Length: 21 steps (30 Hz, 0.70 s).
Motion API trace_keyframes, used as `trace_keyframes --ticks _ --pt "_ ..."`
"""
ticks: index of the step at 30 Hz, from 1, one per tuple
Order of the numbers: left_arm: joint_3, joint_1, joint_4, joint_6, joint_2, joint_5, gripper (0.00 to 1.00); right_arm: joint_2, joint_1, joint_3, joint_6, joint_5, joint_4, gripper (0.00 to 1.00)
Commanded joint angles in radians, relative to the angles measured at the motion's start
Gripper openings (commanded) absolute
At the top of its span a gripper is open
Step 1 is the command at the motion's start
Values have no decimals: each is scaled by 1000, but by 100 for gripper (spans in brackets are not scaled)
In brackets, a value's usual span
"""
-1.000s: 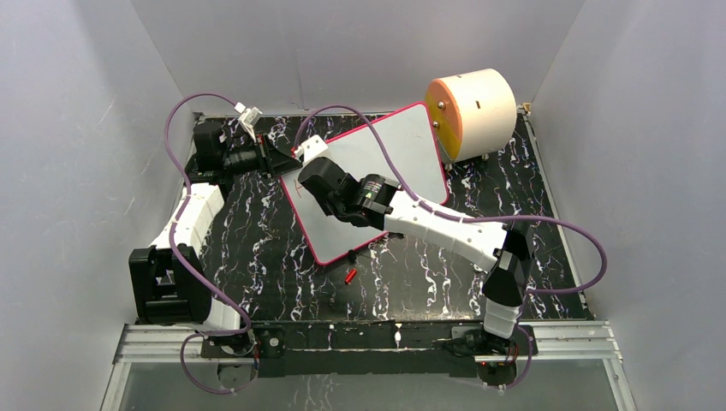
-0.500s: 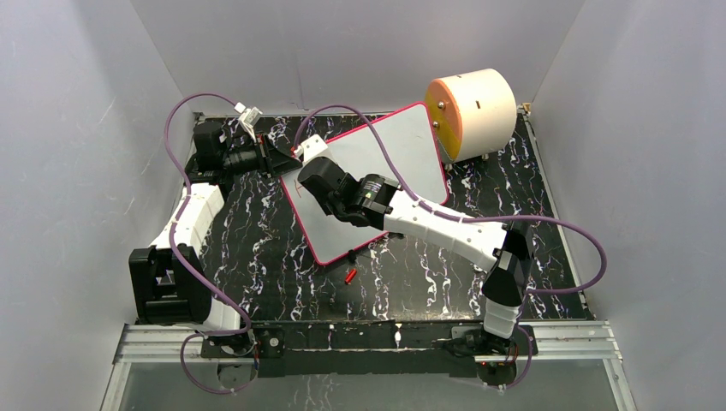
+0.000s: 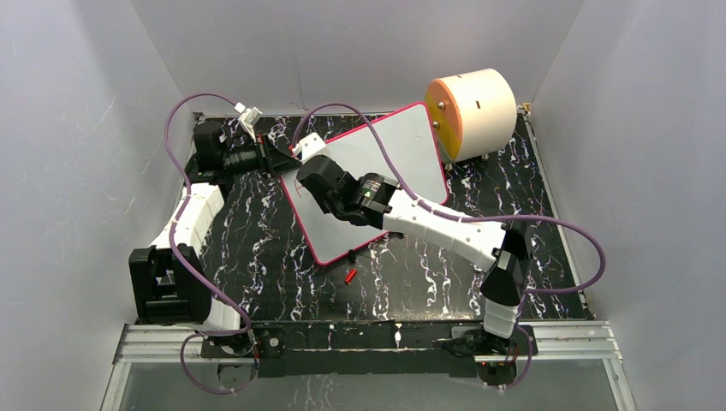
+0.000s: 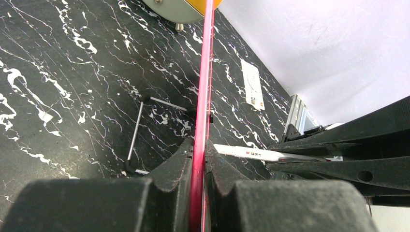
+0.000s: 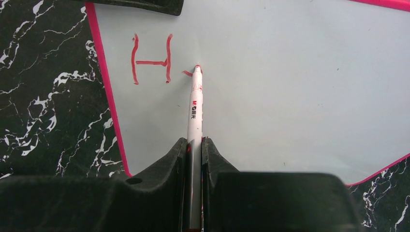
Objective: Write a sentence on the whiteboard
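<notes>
Barely shifted: top view, my right arm [image 3: 428, 224] crept across the whiteboard [image 3: 402, 145]. Left wrist: left claw [image 4: 198, 147] pinched its rim. Right wrist: right claw [image 5: 194, 142] clamped the marker [image 5: 196, 106]; sentence [image 5: 151, 60], ahead-left, was just H plus a stroke; rest unwritten.

Marbled table [image 3: 257, 248] bears cylinder [image 3: 475, 111] (cream), red cap [image 3: 350, 276].

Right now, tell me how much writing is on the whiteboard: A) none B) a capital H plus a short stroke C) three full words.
B: the right wrist view shows a red H on the whiteboard, with the marker tip at a short stroke beside it.
</notes>
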Motion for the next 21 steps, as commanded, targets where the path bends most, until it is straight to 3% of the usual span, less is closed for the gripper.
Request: trace_keyframes --ticks 1,21 --pt "1 -15 -71 13 -26 -25 0 14 -9 50 -10 1 66 0" --pt "0 -15 -70 13 -24 -28 0 30 -9 69 -3 -59 -7 0"
